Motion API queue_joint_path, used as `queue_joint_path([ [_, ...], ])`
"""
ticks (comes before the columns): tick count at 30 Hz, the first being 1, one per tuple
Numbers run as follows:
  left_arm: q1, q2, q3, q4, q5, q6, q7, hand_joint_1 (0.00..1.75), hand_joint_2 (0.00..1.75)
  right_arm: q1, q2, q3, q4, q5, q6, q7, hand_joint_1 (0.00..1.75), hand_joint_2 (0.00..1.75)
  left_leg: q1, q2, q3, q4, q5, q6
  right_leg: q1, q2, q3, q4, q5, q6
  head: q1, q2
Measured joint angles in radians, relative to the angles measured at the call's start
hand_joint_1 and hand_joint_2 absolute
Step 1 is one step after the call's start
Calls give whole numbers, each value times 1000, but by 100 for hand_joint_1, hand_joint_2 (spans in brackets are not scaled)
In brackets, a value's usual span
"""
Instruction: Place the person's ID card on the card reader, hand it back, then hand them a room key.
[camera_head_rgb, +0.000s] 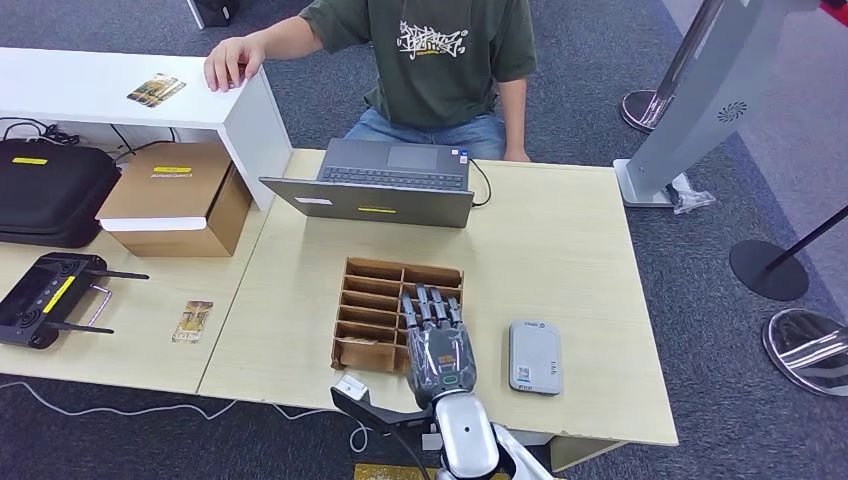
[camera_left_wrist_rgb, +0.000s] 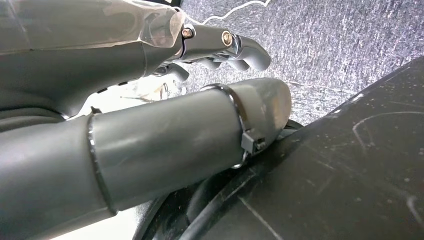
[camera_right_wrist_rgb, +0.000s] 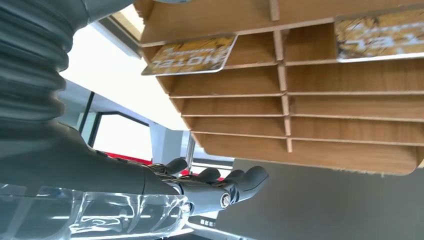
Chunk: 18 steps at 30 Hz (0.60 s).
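Wooden rack under flat right robot hand

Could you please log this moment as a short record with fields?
right hand: above the wooden slotted rack, fingers extended, holding nothing
left hand: hanging low over carpet, fingers extended, holding nothing
card reader: on the table right of the rack, nothing on it
rack contents: two yellow cards in slots
person: seated behind the laptop

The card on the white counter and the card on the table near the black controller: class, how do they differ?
The card on the white counter lies angled, up on the raised shelf near the person's hand. The card on the table lies nearly straight, lower, beside the black controller. Both are yellowish, patterned and flat.
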Motion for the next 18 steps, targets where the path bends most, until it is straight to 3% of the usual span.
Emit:
queue_joint_path([
  [7, 1, -3, 1, 0, -7, 2, 6, 0, 0, 30, -17, -23, -70, 8, 26, 11, 0, 175, 0, 0, 0, 0, 0, 0, 0, 0, 0, 0, 0, 0, 0, 0],
  [18, 1, -5, 10, 0, -12, 3, 6, 0, 0, 39, -18, -47, -54, -2, 39, 6, 0, 175, 0, 0, 0, 0, 0, 0, 0, 0, 0, 0, 0, 0, 0, 0],
])
